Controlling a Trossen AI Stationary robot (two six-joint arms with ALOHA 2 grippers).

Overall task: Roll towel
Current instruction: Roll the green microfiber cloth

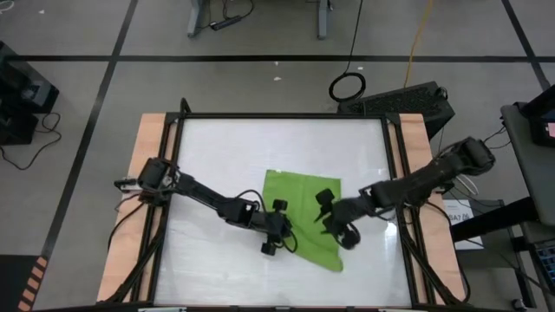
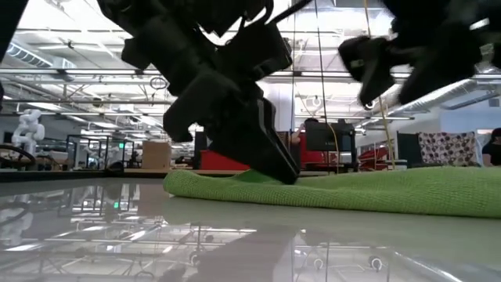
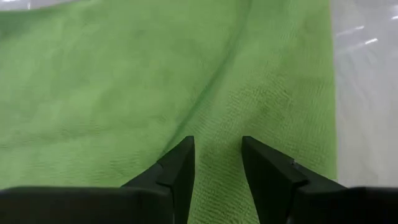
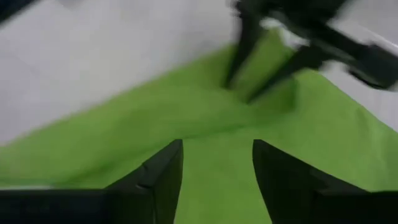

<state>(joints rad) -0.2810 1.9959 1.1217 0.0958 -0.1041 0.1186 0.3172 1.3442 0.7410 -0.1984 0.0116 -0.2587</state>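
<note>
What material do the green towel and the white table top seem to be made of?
The towel: apparently a soft, matte microfibre or terry cloth; the left wrist view shows a fine nubbly weave and a soft crease. The table top: a smooth, glossy white surface, perhaps laminate or coated board; the low view shows clear reflections on it. The exact material cannot be told.

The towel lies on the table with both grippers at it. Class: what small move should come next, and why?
Probably the right gripper should lower and close on the towel. Its fingers stand open above the cloth, holding nothing, while the left gripper is already down at the opposite edge, where the low view shows a raised fold. The towel is still mostly flat, so folding has barely begun.
</note>
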